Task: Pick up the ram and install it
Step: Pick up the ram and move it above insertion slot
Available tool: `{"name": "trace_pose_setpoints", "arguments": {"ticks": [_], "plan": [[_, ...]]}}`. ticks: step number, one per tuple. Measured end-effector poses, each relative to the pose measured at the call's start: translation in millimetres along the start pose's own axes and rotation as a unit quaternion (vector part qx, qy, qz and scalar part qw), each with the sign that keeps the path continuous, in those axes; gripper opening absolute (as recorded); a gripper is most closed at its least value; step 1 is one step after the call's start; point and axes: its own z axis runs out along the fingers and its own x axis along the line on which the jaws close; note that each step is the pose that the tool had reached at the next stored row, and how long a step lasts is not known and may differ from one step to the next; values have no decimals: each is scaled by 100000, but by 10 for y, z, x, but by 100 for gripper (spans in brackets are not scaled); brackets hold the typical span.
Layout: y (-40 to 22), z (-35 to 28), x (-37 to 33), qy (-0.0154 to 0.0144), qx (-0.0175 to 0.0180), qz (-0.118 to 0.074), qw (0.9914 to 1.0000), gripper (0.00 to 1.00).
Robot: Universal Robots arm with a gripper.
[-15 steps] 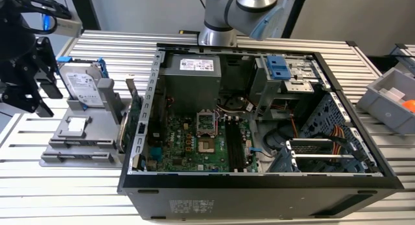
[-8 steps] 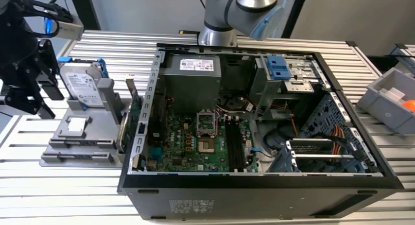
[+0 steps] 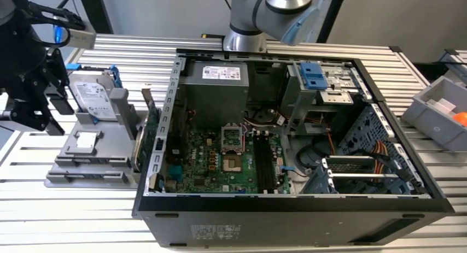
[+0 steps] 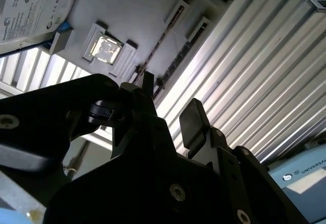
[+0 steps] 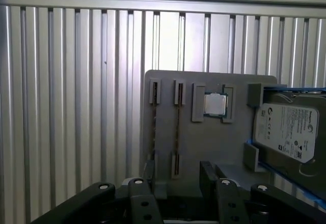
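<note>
Ram (image 5: 177, 127) on edge in gray holder (image 5: 204, 147) slot.

The arm (image 3: 272, 10) carries the end effector (image 5: 178, 178) clear above the grey parts holder (image 5: 214, 142), pointing down, its two black fingers (image 5: 210, 175) spread apart, gripping nothing.

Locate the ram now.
In the first wrist view the ram stands on edge in the grey holder, in the slot beside the processor chip.

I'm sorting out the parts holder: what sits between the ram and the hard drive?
In the first wrist view, a square silver processor chip sits on the gray holder, between the ram standing on edge and the hard drive.
</note>
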Motion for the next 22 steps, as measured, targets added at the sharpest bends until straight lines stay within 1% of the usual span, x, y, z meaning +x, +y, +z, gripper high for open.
{"name": "trace_pose_setpoints", "arguments": {"ticks": [6,22], "plan": [[0,37,-9,10,0,2,100000,100],[0,107,-30,122,-1,1,100000,100]]}}
